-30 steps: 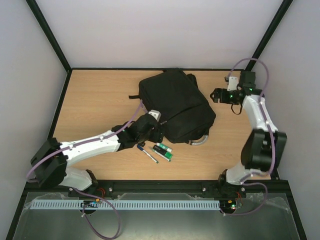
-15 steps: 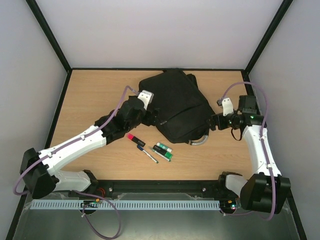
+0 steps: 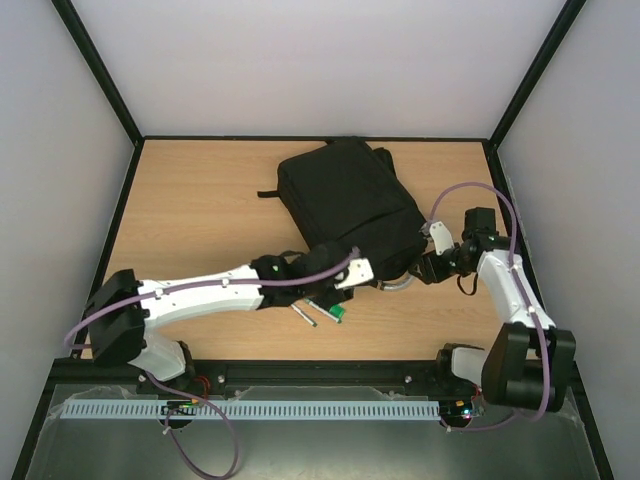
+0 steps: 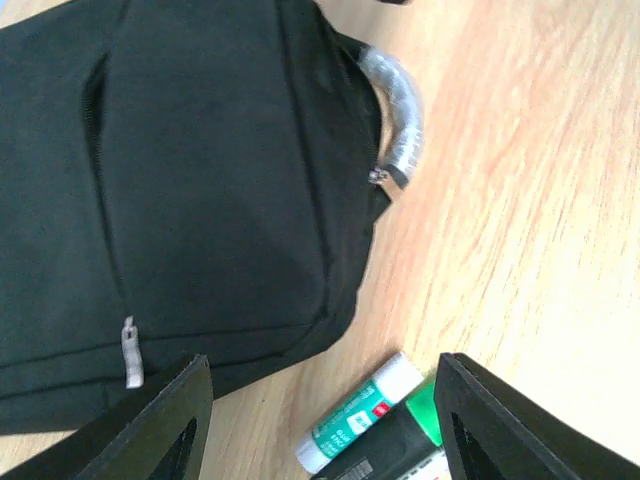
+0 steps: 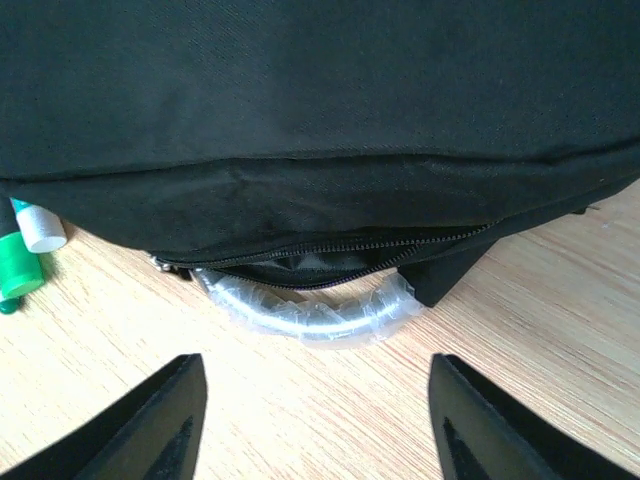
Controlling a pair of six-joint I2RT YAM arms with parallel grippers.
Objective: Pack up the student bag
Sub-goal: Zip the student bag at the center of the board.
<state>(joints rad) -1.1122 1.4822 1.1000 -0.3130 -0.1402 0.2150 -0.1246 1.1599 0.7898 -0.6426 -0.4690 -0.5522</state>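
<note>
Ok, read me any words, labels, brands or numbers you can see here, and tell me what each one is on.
No text here can be quoted.
On the glue stick: white print and a red patch on its green label, too blurred to read.
On the green and black marker: pale marks on the barrel, too small to read.
On the student bag: no logo, tag or lettering shows in any view.

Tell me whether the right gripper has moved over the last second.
Yes: the right gripper has come nearer along the table's right edge, now facing the student bag's handle.
</note>
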